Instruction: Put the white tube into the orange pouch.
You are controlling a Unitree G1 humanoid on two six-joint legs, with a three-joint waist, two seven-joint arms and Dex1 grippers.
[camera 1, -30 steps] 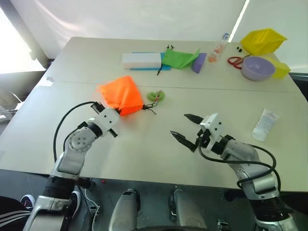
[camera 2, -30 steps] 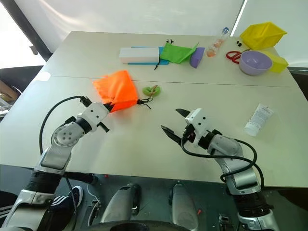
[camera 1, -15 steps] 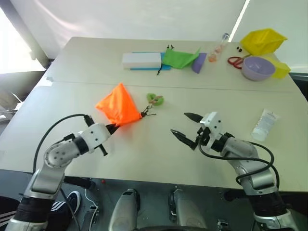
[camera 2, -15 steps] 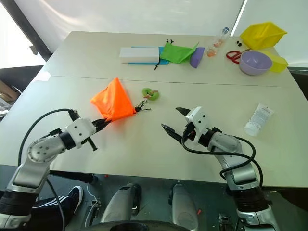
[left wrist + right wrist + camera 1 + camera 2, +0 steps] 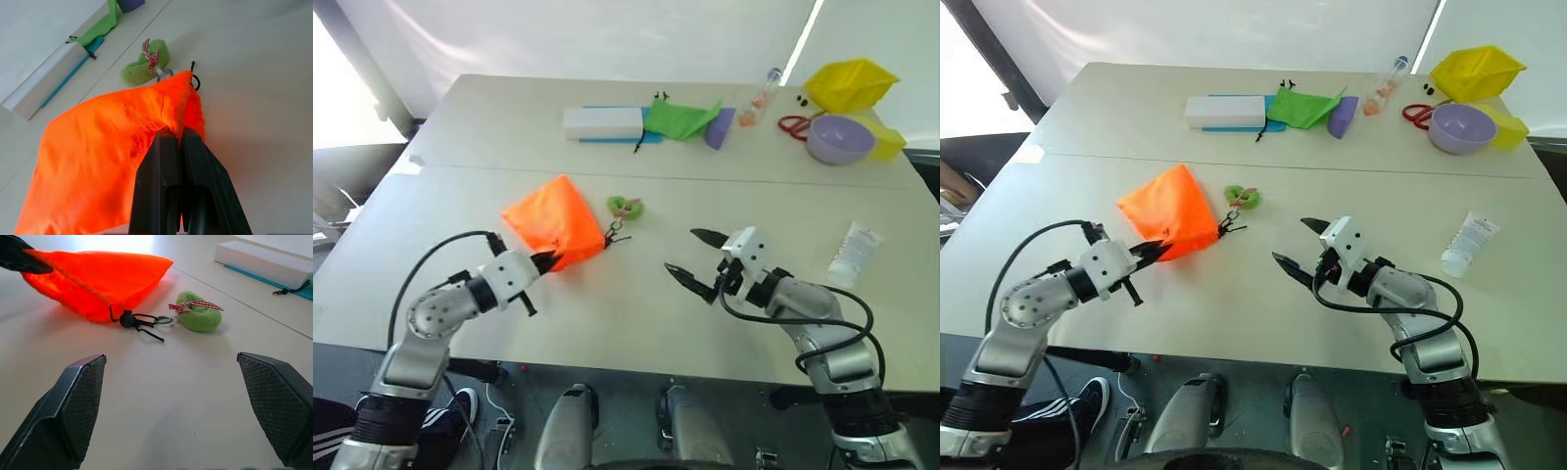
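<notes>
Pouch handling is the step in hand, tube not yet fetched. Left claw (image 5: pixel 1157 251) has its fingers pressed together on a fold of the orange pouch (image 5: pixel 1167 211) at its near edge; in the left wrist view the fabric is bunched right where the two black fingers (image 5: pixel 168 161) meet, with the rest of the bag slumped on the surface (image 5: pixel 1234 313) beyond. Black cord and its small green loop (image 5: pixel 1243 197) trail from the pouch's right-hand corner; the mouth looks gathered, not open, though I cannot tell for sure. Right claw (image 5: pixel 1304 247) hovers above the surface with jaws spread wide and nothing between them, aimed toward the pouch. White tube (image 5: pixel 1468 243) lies flat near the right edge of the surface, well apart from both claws and from the pouch. Judgement: the bag is being positioned or readied for opening. Next move calls for either the right claw taking the opposite lip to spread the mouth, or swinging out to the right to pick up the tube. Risk: a one-sided pinch may leave the mouth shut.
</notes>
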